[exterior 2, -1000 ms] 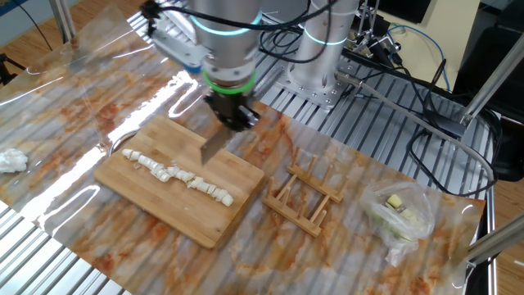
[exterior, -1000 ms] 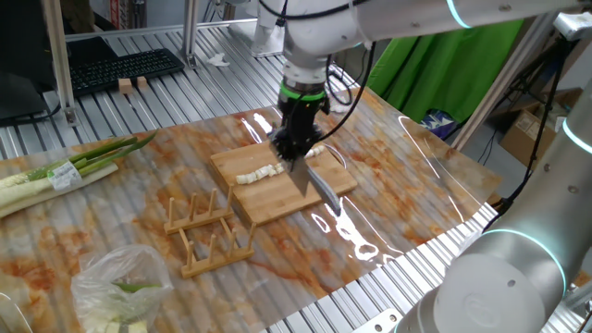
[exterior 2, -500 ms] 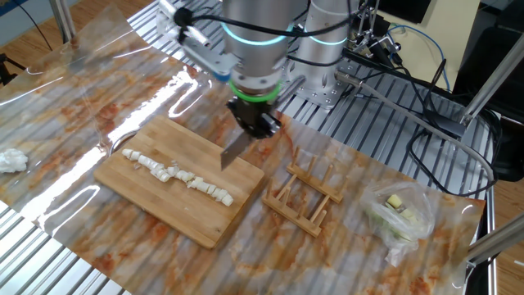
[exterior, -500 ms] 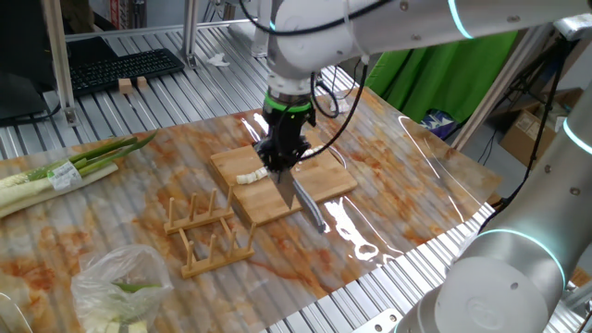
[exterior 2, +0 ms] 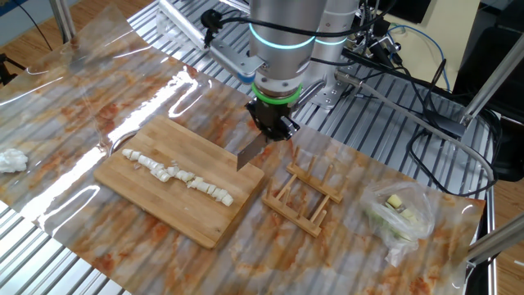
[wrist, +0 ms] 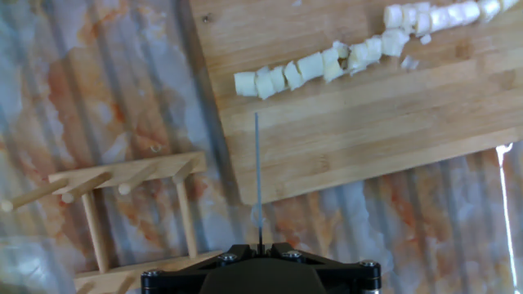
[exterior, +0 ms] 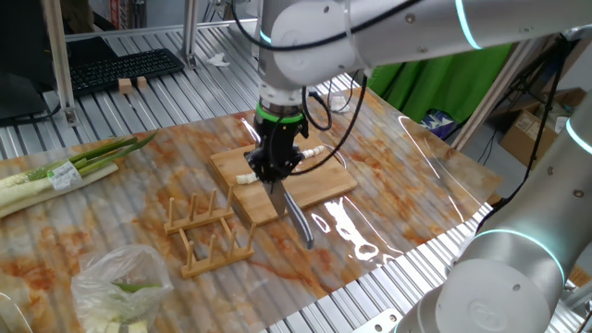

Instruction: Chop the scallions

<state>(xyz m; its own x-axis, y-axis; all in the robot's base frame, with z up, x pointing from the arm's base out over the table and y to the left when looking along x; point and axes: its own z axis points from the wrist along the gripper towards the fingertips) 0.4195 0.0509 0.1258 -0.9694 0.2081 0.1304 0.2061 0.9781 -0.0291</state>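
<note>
The scallions lie as a row of several stubby cream-white segments (exterior 2: 176, 174) across the wooden board (exterior 2: 164, 209). In the hand view the segments (wrist: 327, 61) run along the top of the board (wrist: 368, 122). In one fixed view only the ends of the row (exterior: 245, 178) show beside the arm. My gripper (exterior 2: 273, 129) is shut on a knife (exterior 2: 252, 152) and holds it above the board's end nearest the rack, apart from the scallions. The blade shows edge-on as a thin line (wrist: 257, 175) ahead of the gripper (wrist: 259, 245). It also shows in one fixed view (exterior: 296, 217) below the gripper (exterior: 275, 165).
A wooden rack (exterior 2: 303, 197) stands just off the board's end (exterior: 208, 231). A long green-and-white bundle (exterior: 65, 171) lies at the table's far left. A clear bag of green bits (exterior 2: 397, 213) sits past the rack. A white wad (exterior 2: 10, 160) lies at the other side.
My gripper has carried the knife along the board away from the scallion row toward the rack end. The scallion segments have not moved.
</note>
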